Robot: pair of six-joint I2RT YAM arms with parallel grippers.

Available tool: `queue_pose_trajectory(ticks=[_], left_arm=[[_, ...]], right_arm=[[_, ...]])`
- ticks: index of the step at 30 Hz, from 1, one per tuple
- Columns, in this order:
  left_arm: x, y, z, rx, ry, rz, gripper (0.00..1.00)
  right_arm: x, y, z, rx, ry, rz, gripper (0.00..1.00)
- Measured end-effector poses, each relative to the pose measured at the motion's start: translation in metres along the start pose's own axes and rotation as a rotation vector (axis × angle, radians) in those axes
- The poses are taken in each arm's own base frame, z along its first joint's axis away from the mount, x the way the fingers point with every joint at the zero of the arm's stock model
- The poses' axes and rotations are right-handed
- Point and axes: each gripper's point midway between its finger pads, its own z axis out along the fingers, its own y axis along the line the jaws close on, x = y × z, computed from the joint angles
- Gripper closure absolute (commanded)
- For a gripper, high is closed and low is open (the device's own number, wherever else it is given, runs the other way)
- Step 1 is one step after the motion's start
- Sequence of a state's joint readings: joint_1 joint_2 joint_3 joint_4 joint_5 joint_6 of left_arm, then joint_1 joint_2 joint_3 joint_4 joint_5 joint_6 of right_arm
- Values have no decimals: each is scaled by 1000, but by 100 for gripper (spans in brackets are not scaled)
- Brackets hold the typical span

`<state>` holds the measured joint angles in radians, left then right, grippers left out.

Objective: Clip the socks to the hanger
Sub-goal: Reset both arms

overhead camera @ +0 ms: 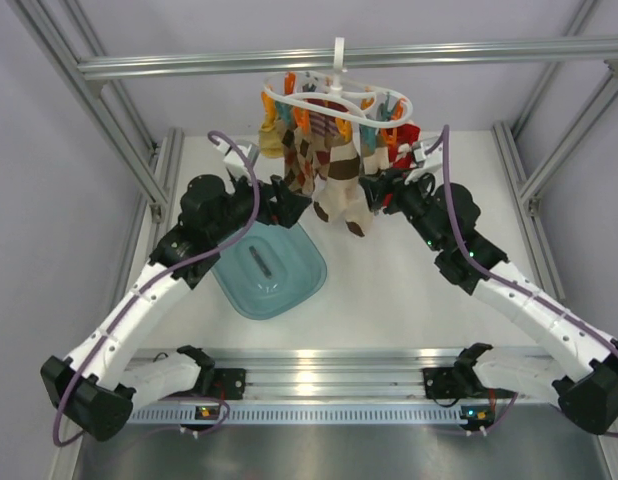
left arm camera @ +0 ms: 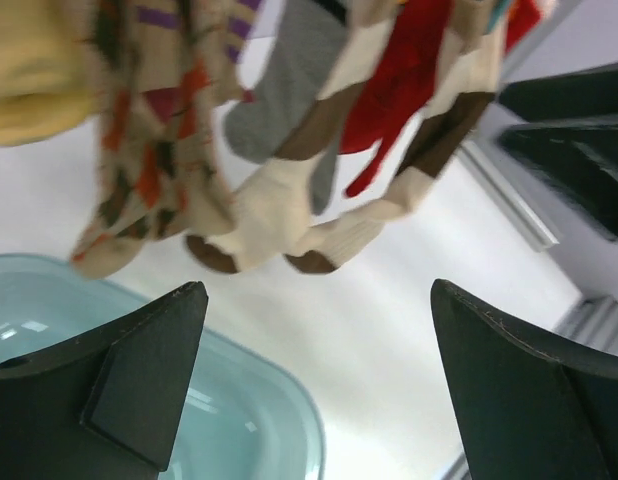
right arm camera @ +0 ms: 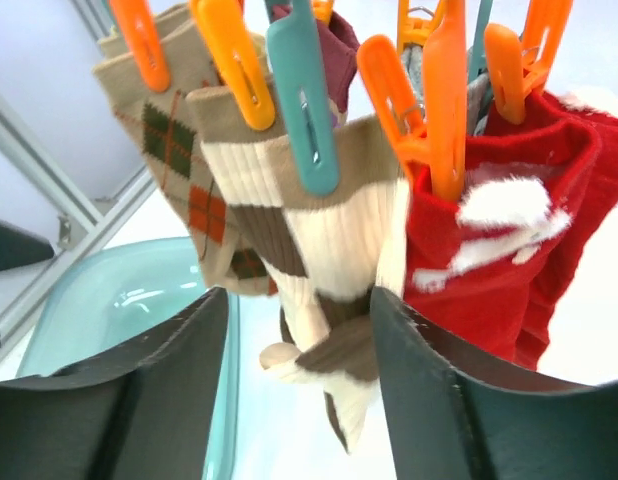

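A white desk lies below the hanger. A teal basin sits down-left of the hanger. The socks hang clipped beneath it. The left claw and right claw flank them, both spread open.

Overhead view looking down from behind, wrist views close, tilted upward (all share the socks).

Teal basin lies beneath the left fingers. Red sock and argyle sock hang just above the right fingers.
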<state>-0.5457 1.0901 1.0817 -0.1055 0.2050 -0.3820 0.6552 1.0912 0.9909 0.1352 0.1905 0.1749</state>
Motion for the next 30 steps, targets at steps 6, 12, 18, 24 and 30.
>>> queue_pose_trajectory(ticks=[6, 12, 18, 24, 30], left_arm=[[-6, 63, -33, -221, 77, 41, 2], [16, 111, -55, -390, 235, 62, 2], [55, 140, -78, -490, 364, 62, 2], [99, 164, -106, -589, 469, 46, 2], [91, 163, -117, -608, 437, 75, 2]], right_arm=[[-10, -3, -36, -37, -37, -54, 10], [3, -22, -77, -15, -14, -137, 0], [33, -53, -101, 60, 104, -202, 0], [73, -72, -111, 101, 254, -184, 0], [88, -69, -115, 83, 304, -143, 0]])
